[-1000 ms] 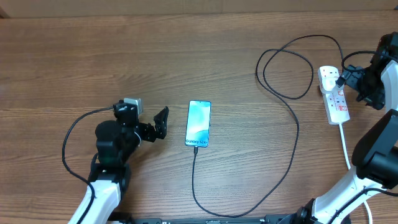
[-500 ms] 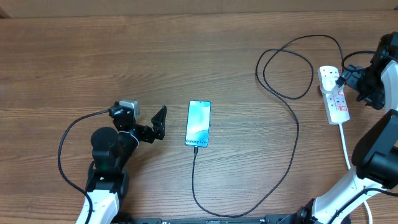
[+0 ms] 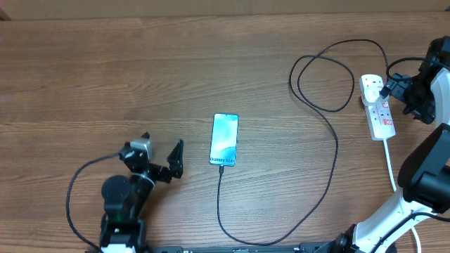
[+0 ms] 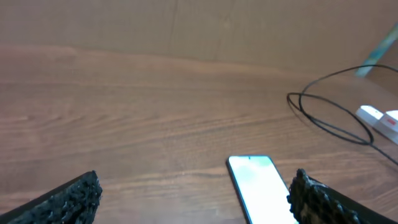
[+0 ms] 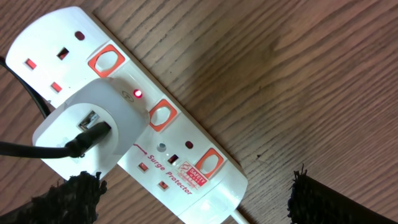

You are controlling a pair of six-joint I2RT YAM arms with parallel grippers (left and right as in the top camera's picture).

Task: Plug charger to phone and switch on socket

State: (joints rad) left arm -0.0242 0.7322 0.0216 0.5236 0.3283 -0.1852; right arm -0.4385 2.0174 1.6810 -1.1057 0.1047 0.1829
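Observation:
The phone (image 3: pixel 224 139) lies flat mid-table with its screen lit; it also shows as the phone (image 4: pixel 261 190) in the left wrist view. The charger (image 3: pixel 336 151), a thin black cable, meets the phone's bottom edge, loops along the front and runs up to the socket (image 3: pixel 377 107). In the right wrist view the charger (image 5: pixel 87 134) enters a white adapter (image 5: pixel 74 121) seated in the socket (image 5: pixel 193 158). A small red light (image 5: pixel 137 94) glows beside it. My left gripper (image 3: pixel 176 157) is open, left of the phone. My right gripper (image 5: pixel 196 202) is open over the socket.
The socket's white lead (image 3: pixel 389 161) runs toward the front edge beside my right arm (image 3: pixel 425 176). The charger's loops (image 3: pixel 323 74) lie on the wood left of the socket. My left arm's own black cable (image 3: pixel 77 183) curves at the front left.
My left arm has drawn back toward the front edge, carrying its open gripper slightly down and away from the phone. The right arm, phone, charger and socket have not moved.

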